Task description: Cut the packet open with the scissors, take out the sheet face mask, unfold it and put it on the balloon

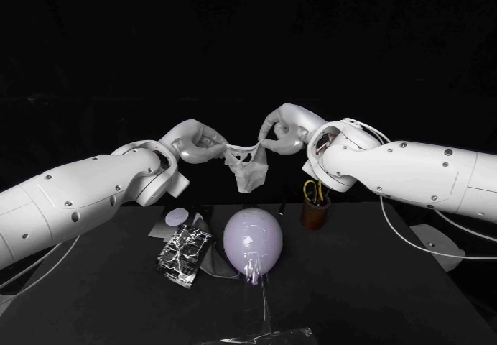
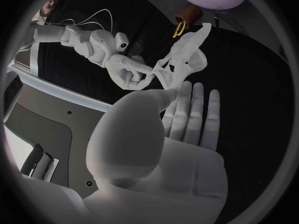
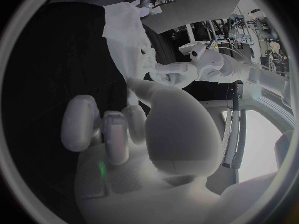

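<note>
- Both hands hover above the table (image 1: 393, 287): my left hand (image 1: 202, 149) and my right hand (image 1: 278, 138) each pinch an upper edge of the mask (image 1: 248, 169), which hangs crumpled between them.
- Balloon (image 1: 253, 241) lies on the table beneath the mask, apart from it.
- Packet (image 1: 187, 253) lies just beside the balloon on my left.
- Scissors (image 1: 313, 191) stand in a brown cup (image 1: 314, 214) on my right.
</note>
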Available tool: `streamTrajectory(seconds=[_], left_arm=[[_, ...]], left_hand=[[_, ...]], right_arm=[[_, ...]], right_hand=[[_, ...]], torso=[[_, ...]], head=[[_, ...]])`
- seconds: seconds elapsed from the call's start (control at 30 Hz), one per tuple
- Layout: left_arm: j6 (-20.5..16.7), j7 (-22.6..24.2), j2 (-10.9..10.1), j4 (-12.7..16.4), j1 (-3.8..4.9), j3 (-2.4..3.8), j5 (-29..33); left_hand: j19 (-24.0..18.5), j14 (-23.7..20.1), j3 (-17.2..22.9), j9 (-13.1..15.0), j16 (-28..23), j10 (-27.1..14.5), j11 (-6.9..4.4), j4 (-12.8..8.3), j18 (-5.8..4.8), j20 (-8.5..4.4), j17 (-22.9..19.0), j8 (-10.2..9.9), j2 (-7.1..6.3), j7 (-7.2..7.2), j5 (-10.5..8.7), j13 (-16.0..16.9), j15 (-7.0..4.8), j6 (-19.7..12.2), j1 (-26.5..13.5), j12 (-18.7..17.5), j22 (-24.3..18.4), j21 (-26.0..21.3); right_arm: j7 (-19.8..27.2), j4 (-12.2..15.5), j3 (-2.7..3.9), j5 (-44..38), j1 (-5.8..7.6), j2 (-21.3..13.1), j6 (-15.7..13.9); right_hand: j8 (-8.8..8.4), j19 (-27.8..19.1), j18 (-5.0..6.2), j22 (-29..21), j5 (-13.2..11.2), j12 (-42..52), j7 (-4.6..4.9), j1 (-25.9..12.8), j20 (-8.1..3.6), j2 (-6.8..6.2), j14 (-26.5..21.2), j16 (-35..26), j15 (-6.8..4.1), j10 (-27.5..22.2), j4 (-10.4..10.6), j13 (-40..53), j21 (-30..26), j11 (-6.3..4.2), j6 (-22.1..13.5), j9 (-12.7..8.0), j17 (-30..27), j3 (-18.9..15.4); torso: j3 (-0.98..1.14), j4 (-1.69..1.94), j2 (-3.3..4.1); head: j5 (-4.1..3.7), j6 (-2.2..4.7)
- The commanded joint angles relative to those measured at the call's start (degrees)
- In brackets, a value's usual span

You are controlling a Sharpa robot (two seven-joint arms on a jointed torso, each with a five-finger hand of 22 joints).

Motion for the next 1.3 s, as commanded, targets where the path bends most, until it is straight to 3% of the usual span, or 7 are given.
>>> streamTrajectory(seconds=[0.03,0.27,0.4,0.7,1.0,1.23,1.3], left_arm=[[-1.5,0.9,0.0,0.0,0.04,0.03,4.2],[0.2,1.2,0.2,-0.2,-0.24,-0.33,5.8],[0.8,1.1,0.6,-0.6,-0.51,-0.47,6.1],[1.2,0.7,1.4,-2.0,-1.12,-0.7,7.9],[2.3,0.9,1.3,-2.5,-2.11,-0.78,9.0],[3.5,1.8,0.8,-2.9,-4.56,-0.8,12.4],[3.7,2.2,0.8,-3.1,-5.57,-0.8,13.5]], left_hand=[[0.3,-0.2,0.4,0.1,0.0,-0.3,0.34,0.1,0.96,-0.08,0.1,0.2,0.17,0.17,0.33,-0.1,0.22,-0.4,-0.5,-0.3,0.0,0.3],[0.1,-0.6,-1.4,0.2,-0.2,-2.2,0.98,0.2,0.89,0.01,0.2,0.1,-2.85,0.8,0.28,-0.3,0.6,-1.6,-1.9,-0.8,-0.1,0.2],[-0.2,-1.5,-3.8,-0.2,-0.6,-4.6,1.9,0.3,0.75,0.04,0.2,-1.0,-6.29,1.83,0.3,-0.5,1.16,-3.9,-3.3,-0.9,-0.3,0.0],[-0.5,-2.7,-6.8,-1.0,-1.3,-7.6,2.78,1.0,0.55,0.06,0.2,-2.2,-8.56,2.58,0.29,-0.4,1.85,-6.2,-4.8,-0.8,-0.6,-0.5],[-1.6,-3.8,-11.2,-1.6,-2.2,-9.5,3.01,2.0,-0.14,0.1,0.1,-2.8,-9.52,2.52,0.3,-0.3,2.22,-7.7,-5.8,-0.7,-0.8,-1.5],[-3.2,-5.7,-19.3,-2.5,-4.1,-11.6,3.49,2.9,-1.39,0.16,-0.6,-3.3,-7.71,1.9,0.31,-0.3,2.84,-10.1,-3.4,-0.5,-0.8,-2.9],[-3.2,-5.9,-19.9,-2.5,-4.3,-11.5,3.66,2.7,-1.49,0.11,-0.7,-3.1,-7.35,0.9,0.31,-0.2,3.07,-10.0,-2.6,-0.4,-0.8,-3.0]], right_arm=[[2.0,0.3,0.07,2.0,0.08,-0.1,-1.6],[1.7,0.5,0.15,2.6,0.31,0.2,-2.2],[1.4,0.6,0.22,3.2,0.62,0.4,-2.8],[0.5,0.0,0.37,3.7,1.52,1.2,-3.0],[-0.9,-0.2,0.46,3.4,1.91,1.4,-2.8],[-2.5,-0.6,0.5,3.0,1.97,2.3,-4.8],[-2.9,-0.8,0.52,3.4,1.97,2.7,-5.9]], right_hand=[[0.8,0.5,-0.57,10.0,0.3,-0.1,0.15,-0.1,-0.07,0.52,6.0,0.2,-0.14,0.7,-0.3,5.2,-0.3,0.03,0.2,0.6,15.1,0.2],[0.78,0.5,-0.57,10.0,0.3,-0.1,0.17,0.0,-0.07,0.54,6.0,0.2,-0.14,0.6,-0.3,5.2,-0.3,0.04,0.2,0.6,15.1,0.3],[0.77,0.5,-0.59,10.1,0.3,0.0,0.18,0.0,-0.08,0.55,6.0,0.2,-0.15,0.7,-0.3,5.3,-0.2,0.04,0.1,0.6,15.1,0.3],[0.77,0.6,-0.59,10.1,0.3,0.0,0.19,0.0,-0.08,0.55,6.0,0.2,-0.15,0.7,-0.4,5.2,-0.2,0.04,0.1,0.6,15.1,0.3],[0.76,0.6,-0.59,10.1,0.3,0.0,0.19,0.0,-0.08,0.56,6.0,0.2,-0.15,0.7,-0.4,5.2,-0.1,0.05,0.1,0.6,15.1,0.3],[0.76,0.5,-0.57,10.1,0.3,0.0,0.2,0.0,-0.09,0.57,6.0,0.2,-0.16,0.7,-0.5,5.3,-0.2,0.05,0.1,0.6,15.1,0.3],[0.76,0.5,-0.57,10.1,0.3,0.0,0.2,0.0,-0.09,0.57,6.0,0.2,-0.16,0.7,-0.5,5.3,-0.2,0.05,0.1,0.6,15.1,0.3]], torso=[[-0.02,-0.03,0.07],[-0.05,0.03,0.03],[-0.08,0.02,-0.01],[-0.06,0.08,-0.01],[-0.06,0.04,-0.05],[0.01,0.07,-0.01],[0.0,0.08,0.02]], head=[[-0.11,-0.05],[-0.38,-0.24],[-0.52,-0.27],[-0.92,0.01],[-1.18,0.11],[-1.3,0.32],[-1.31,0.38]])
